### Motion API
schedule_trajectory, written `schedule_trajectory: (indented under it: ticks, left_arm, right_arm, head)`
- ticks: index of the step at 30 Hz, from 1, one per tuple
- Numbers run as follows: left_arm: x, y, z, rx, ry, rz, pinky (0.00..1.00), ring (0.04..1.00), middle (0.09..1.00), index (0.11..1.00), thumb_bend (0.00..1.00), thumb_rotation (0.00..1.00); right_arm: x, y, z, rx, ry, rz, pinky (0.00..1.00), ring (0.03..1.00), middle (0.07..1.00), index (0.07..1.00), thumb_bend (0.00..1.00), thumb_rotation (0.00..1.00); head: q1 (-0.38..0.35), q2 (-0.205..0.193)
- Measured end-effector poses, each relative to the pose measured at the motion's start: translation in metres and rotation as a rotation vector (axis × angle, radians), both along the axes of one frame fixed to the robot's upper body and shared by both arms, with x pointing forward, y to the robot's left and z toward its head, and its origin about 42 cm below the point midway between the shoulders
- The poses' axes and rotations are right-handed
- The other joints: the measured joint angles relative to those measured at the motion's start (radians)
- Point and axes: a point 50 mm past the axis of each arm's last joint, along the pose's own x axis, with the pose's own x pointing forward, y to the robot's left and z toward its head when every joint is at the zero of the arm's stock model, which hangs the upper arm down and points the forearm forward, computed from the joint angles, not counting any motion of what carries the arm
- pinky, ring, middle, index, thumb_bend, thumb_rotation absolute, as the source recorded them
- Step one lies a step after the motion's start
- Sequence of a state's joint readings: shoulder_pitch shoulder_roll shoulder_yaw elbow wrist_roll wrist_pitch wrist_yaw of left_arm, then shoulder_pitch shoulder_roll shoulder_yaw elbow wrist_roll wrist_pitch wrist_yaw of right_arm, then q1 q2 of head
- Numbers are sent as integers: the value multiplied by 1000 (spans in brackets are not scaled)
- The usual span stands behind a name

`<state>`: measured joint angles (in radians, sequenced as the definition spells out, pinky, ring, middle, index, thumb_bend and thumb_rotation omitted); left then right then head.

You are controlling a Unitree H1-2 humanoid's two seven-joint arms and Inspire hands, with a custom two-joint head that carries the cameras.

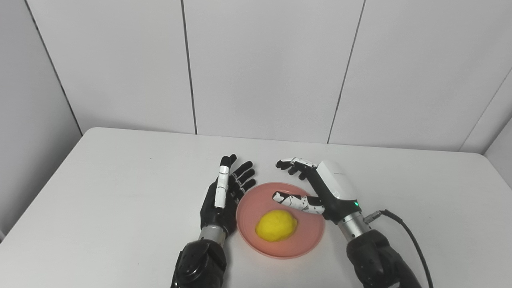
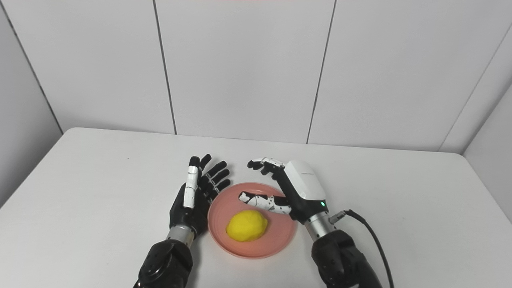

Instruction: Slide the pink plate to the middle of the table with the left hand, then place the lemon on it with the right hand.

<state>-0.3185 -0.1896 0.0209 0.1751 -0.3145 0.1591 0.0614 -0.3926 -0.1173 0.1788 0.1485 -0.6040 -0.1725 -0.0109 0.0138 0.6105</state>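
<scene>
Yellow lemon (image 1: 276,225) on pink plate (image 1: 280,246) | long axis left-right | nub right

The white table (image 1: 120,180) has lots of bare room on its far left, far right and along the back by the wall. In the middle it is crowded. The pink plate (image 1: 280,246) with the lemon (image 1: 276,225) sits between two hands. The left hand (image 1: 224,196) blocks the plate's left side, fingers spread. The right hand (image 1: 320,192) hangs over the plate's right and back edge, fingers apart. Only the plate's front edge is free.
</scene>
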Motion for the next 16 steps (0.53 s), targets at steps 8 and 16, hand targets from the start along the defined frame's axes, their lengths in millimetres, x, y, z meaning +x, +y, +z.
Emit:
schedule_trajectory:
  ticks: [8,16]
  left_arm:
    - [9,3,-11,114,-113,59,919,887,861,882,871,711]
    - [31,18,-12,307,-211,145,972,935,904,860,861,776]
  right_arm:
    - [2,-14,-32,445,206,-91,800,800,815,801,873,1000]
    - [3,-26,-49,910,391,-167,962,906,889,868,940,1000]
  head:
    - [-9,0]
    - [-11,3]
